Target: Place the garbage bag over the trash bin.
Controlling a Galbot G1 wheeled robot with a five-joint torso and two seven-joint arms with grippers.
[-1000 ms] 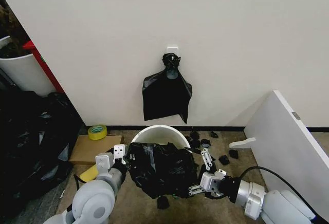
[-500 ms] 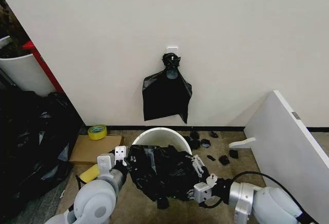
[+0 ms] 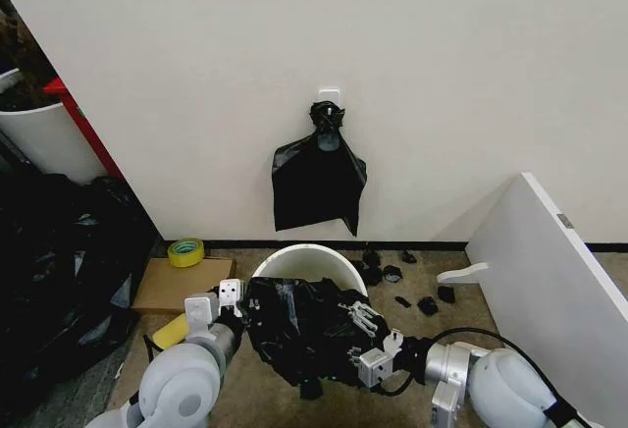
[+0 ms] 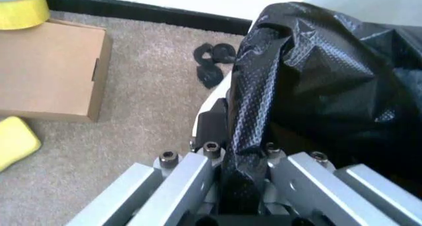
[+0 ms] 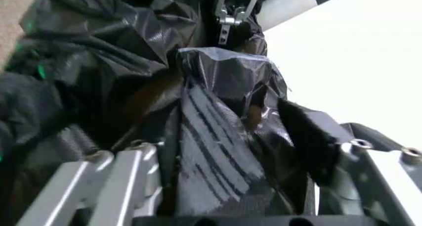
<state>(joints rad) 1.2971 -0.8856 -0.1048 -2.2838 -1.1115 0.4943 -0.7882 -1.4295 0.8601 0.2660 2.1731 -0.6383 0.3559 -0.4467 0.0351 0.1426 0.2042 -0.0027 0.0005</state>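
The trash bin [image 3: 306,260] is a round white bucket with a smooth rolled rim, standing on the carpet floor by the wall. The garbage bag [image 3: 299,325] is thin, shiny and crinkly, and it hangs bunched over the bin's near side, so its mouth can be pulled wide around the rim. The left end effector [image 3: 232,300] is squeezed tight on a fold of the bag at the left edge. The right end effector [image 3: 365,335] is on the right side, its fingers closing on another fold, likely to stretch the mouth.
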